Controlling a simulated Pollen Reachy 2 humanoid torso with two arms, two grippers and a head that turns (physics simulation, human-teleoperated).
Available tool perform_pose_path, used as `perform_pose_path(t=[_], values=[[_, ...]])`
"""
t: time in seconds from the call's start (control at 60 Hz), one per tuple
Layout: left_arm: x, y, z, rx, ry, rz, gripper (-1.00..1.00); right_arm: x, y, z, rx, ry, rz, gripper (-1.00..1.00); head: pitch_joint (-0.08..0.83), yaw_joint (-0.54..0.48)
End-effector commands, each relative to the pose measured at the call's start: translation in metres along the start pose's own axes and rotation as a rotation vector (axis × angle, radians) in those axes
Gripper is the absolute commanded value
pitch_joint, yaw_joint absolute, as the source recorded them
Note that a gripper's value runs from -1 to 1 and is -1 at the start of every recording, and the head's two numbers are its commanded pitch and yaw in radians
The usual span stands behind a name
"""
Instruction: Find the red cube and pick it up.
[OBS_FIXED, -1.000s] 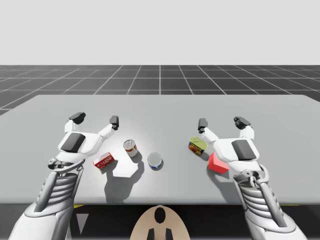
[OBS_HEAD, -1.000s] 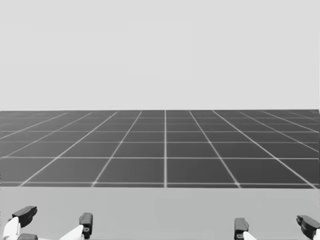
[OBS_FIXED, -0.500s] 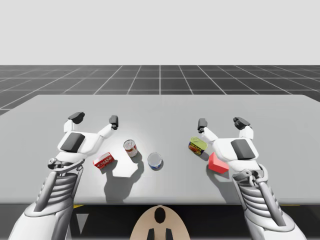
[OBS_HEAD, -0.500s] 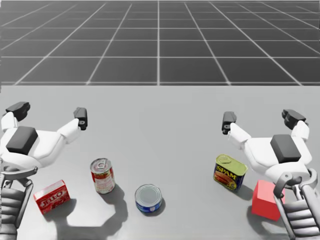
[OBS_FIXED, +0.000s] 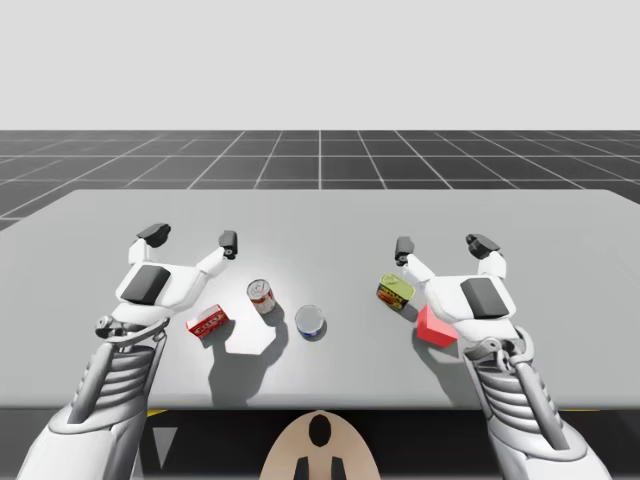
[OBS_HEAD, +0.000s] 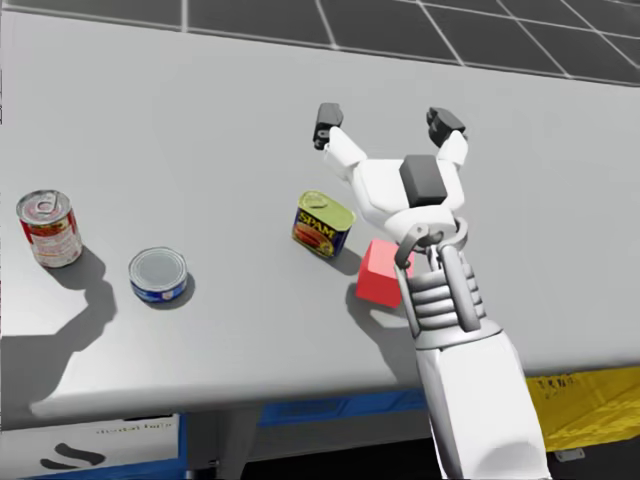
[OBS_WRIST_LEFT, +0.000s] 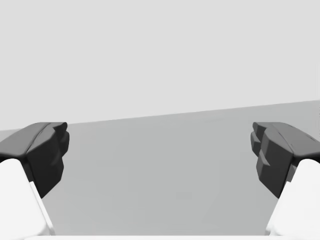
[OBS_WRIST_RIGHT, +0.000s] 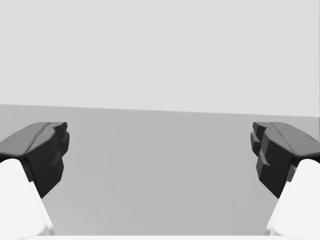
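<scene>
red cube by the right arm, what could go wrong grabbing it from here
1. The red cube lies beneath my right wrist, behind the right gripper, whose open fingers point away; pulling back could nudge it toward the near edge of the table.
2. The green-and-yellow rectangular can stands close beside it; a finger may knock it.

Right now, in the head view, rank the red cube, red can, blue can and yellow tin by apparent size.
1. Red can and yellow tin: alike, no ranking.
2. Blue can.
Red cube: partly hidden by an arm, so unsure.
</scene>
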Motion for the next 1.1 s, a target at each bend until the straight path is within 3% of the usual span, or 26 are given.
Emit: perform_pose_path(t=[0.017,0.317,0.4,0.417,0.617,0.7,0.883,1.033,1.1], values=[[0.000,-0.001,0.000,-0.008,-0.001,0.004,-1.00,-0.001,0.003,0.000,-0.002,0.000,-0.017,-1.00,0.739,-0.36],[0.000,-0.001,-0.001,-0.010,0.001,0.006,-1.00,0.000,0.003,0.002,-0.008,0.012,-0.024,-1.00,0.762,-0.43],[0.000,-0.002,0.000,-0.007,0.001,0.008,-1.00,0.008,0.002,0.009,-0.025,0.021,-0.052,-1.00,0.752,-0.42],[0.000,-0.002,0.000,-0.007,0.002,0.009,-1.00,0.011,0.002,0.013,-0.034,0.029,-0.071,-1.00,0.749,-0.41],[0.000,-0.002,0.000,-0.008,0.003,0.011,-1.00,0.020,0.009,0.051,-0.071,0.047,-0.056,-1.00,0.749,-0.41],[0.000,-0.002,0.000,-0.008,0.003,0.011,-1.00,0.019,0.012,0.066,-0.072,0.065,-0.079,-1.00,0.747,-0.41],[0.000,-0.002,0.000,-0.008,0.003,0.011,-1.00,-0.007,0.019,0.095,-0.124,0.143,-0.126,-1.00,0.749,-0.41],[0.000,-0.002,0.000,-0.013,0.006,0.014,-1.00,-0.043,0.022,0.107,-0.206,0.199,-0.093,-1.00,0.752,-0.41],[-0.001,-0.002,0.000,-0.013,0.006,0.013,-1.00,-0.054,0.022,0.110,-0.218,0.228,-0.106,-1.00,0.755,-0.41]])
